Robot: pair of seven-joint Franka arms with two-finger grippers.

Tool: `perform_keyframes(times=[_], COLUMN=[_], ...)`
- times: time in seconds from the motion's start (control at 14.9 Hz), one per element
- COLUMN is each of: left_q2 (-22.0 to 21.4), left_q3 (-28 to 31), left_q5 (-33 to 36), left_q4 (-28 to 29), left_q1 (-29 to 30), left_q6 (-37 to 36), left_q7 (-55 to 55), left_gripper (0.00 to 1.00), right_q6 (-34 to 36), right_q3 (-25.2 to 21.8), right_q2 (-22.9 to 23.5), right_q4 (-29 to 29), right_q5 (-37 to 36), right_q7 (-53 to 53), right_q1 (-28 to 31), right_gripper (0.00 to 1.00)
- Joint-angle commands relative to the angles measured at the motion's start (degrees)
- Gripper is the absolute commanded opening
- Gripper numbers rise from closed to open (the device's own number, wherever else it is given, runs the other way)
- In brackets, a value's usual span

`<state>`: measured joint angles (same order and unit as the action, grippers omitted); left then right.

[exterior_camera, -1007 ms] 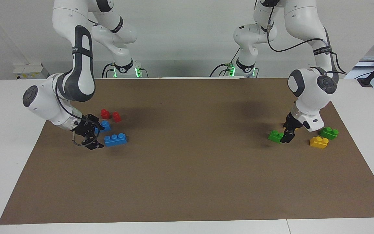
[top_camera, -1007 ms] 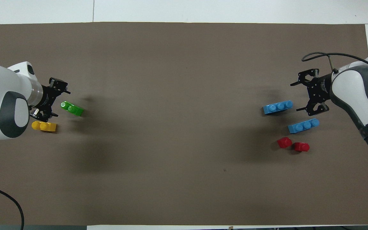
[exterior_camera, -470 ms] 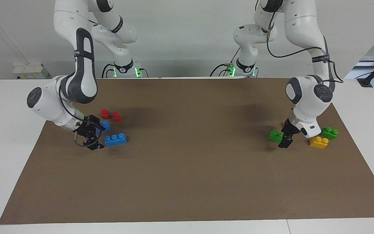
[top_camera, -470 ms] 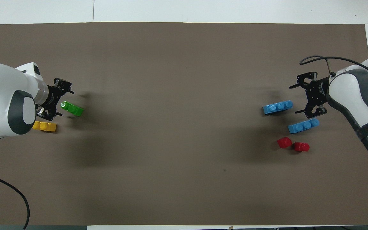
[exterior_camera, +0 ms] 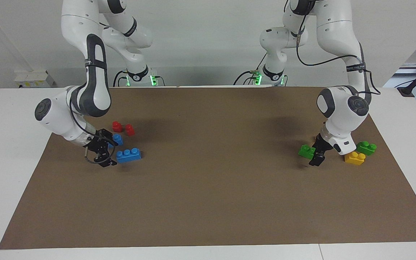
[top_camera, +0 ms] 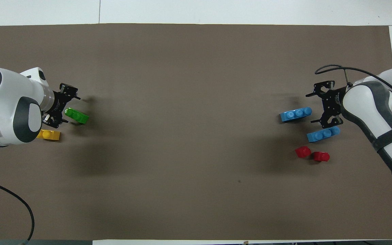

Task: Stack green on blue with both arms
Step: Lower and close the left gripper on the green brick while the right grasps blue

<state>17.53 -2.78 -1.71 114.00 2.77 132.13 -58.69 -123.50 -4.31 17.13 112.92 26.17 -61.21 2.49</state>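
The bright green two-stud brick [exterior_camera: 306, 150] lies on the brown mat at the left arm's end; it also shows in the overhead view [top_camera: 77, 116]. My left gripper [exterior_camera: 317, 154] is open and low beside it, at the end of the brick toward the left arm's end [top_camera: 67, 109]. Two light blue three-stud bricks lie at the right arm's end. My right gripper [exterior_camera: 110, 153] is open and low, just beside the end of the blue brick farther from the robots [exterior_camera: 128, 155] [top_camera: 296, 114]. In the overhead view the right gripper [top_camera: 316, 107] is clear of that brick.
The other blue brick [top_camera: 323, 134] lies nearer the robots, partly hidden by the right gripper in the facing view. Two red bricks [exterior_camera: 123, 128] lie nearer still. A yellow brick [exterior_camera: 354, 158] and a darker green brick [exterior_camera: 365, 147] lie beside the left gripper.
My right gripper has edged closer to the end of the farther blue brick. My left gripper has shifted slightly along the green brick. No brick has moved.
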Motion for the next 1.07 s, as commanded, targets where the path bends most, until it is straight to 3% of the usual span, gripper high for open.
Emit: perform_keyframes(times=[0.0, 0.67, 0.81, 1.01], left_q2=[0.75, 1.36, 1.45, 1.45], left_q3=[-0.12, -0.21, -0.21, -0.21], left_q5=[-0.40, -0.40, -0.40, -0.40], left_q4=[-0.54, -0.27, -0.27, -0.27], left_q1=[0.92, 1.10, 1.01, 1.10], left_q6=[1.28, 2.52, 2.78, 2.87], left_q7=[-0.19, -0.28, -0.28, -0.28], left_gripper=[1.00, 1.00, 1.00, 1.00], right_q6=[-4.02, -6.58, -6.76, -6.76], right_q3=[0.26, 0.44, 0.44, 0.44], right_q2=[-0.43, 0.27, 0.36, 0.36], right_q4=[3.09, 3.89, 3.98, 4.16], right_q5=[2.48, 4.14, 5.03, 5.03], right_q7=[2.93, 3.20, 3.20, 3.20], right_q1=[-0.03, -1.95, -2.05, -2.05], right_gripper=[0.99, 0.95, 0.88, 0.69])
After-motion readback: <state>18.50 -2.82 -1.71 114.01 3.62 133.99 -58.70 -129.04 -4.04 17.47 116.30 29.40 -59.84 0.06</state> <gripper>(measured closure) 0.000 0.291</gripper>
